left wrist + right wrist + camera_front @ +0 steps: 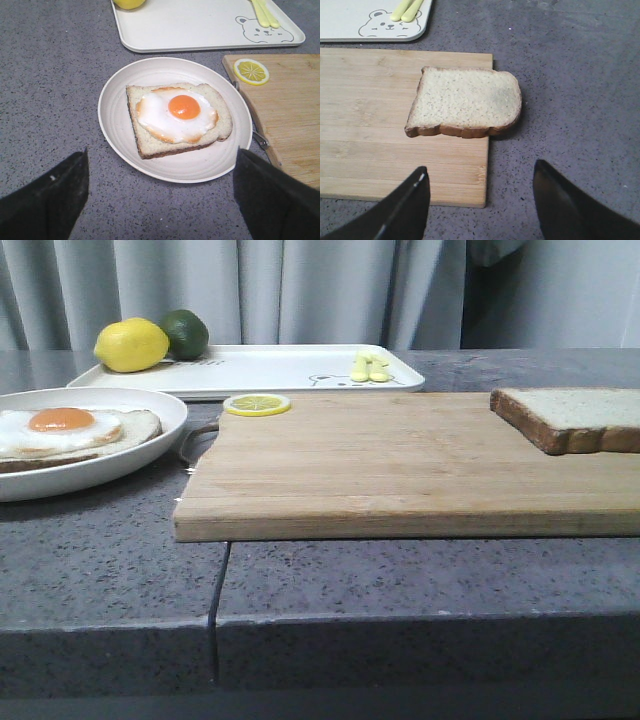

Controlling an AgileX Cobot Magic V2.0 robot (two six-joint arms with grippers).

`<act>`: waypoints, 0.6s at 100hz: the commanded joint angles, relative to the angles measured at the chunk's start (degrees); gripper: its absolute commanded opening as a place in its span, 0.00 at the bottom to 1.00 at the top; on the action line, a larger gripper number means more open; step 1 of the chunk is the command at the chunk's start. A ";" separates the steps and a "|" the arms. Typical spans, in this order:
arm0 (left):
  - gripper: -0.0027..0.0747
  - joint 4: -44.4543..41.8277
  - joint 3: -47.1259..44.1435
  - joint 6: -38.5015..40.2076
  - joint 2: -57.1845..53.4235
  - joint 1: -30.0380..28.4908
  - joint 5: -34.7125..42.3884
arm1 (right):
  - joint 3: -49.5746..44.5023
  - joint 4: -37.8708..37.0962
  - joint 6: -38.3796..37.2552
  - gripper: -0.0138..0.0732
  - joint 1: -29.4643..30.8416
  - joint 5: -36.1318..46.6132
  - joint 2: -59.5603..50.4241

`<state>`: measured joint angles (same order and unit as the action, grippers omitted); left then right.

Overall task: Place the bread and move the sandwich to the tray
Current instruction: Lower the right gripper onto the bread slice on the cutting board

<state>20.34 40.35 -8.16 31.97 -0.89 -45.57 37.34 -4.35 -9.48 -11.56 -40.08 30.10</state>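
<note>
Sandwich point(179, 119) on plate point(116, 120); tray point(270, 368) holds lemon point(131, 345), lime point(186, 333).

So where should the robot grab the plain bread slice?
Probably from above, jaws closing on two opposite crust edges of the bread. It lies flat on the cutting board, and one end overhangs the board's edge, so a jaw likely fits beside it there. The open right gripper is nearest.
</note>
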 commanded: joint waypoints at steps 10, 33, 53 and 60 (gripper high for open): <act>0.75 1.50 1.88 0.18 0.52 -0.02 3.54 | 2.13 -0.25 0.05 0.69 0.49 4.35 0.60; 0.75 1.50 1.88 0.18 0.52 -0.02 3.54 | 2.13 2.76 1.54 0.69 0.49 4.73 0.66; 0.75 1.50 1.88 0.18 0.52 -0.02 3.54 | 2.18 9.08 8.01 0.69 2.50 7.95 3.28; 0.75 1.50 1.88 0.18 0.52 -0.02 3.54 | 2.18 12.02 10.00 0.69 4.69 9.11 5.48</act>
<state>20.34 40.35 -8.16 31.97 -0.89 -45.69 37.63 4.07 -2.48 -9.11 -36.82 32.85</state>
